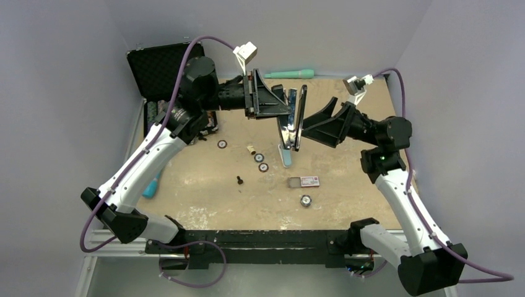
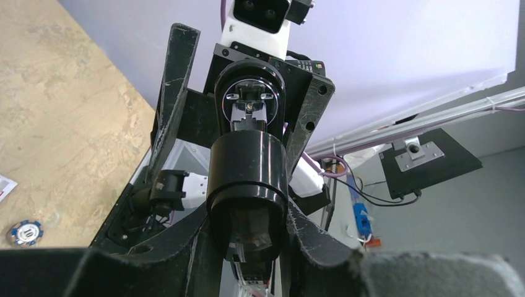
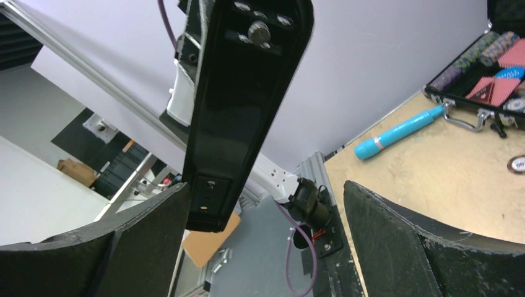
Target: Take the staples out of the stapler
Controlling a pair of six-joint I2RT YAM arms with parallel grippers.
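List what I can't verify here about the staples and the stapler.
- Staples: not made out in any view. In the top view the open stapler is too small to show whether any sit inside.
- Left wrist view: the stapler is end-on, its own black body blocking the inside.
- Right wrist view: only one black side of the stapler shows, its top cut by the edge.

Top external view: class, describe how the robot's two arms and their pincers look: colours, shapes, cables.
The left arm and right arm both have smooth white link shells between chunky black joints. A purple cable loops loosely along each one. Each wrist carries a small white camera block. The left pincer and right pincer are matte black, with two broad, wedge-shaped fingers.
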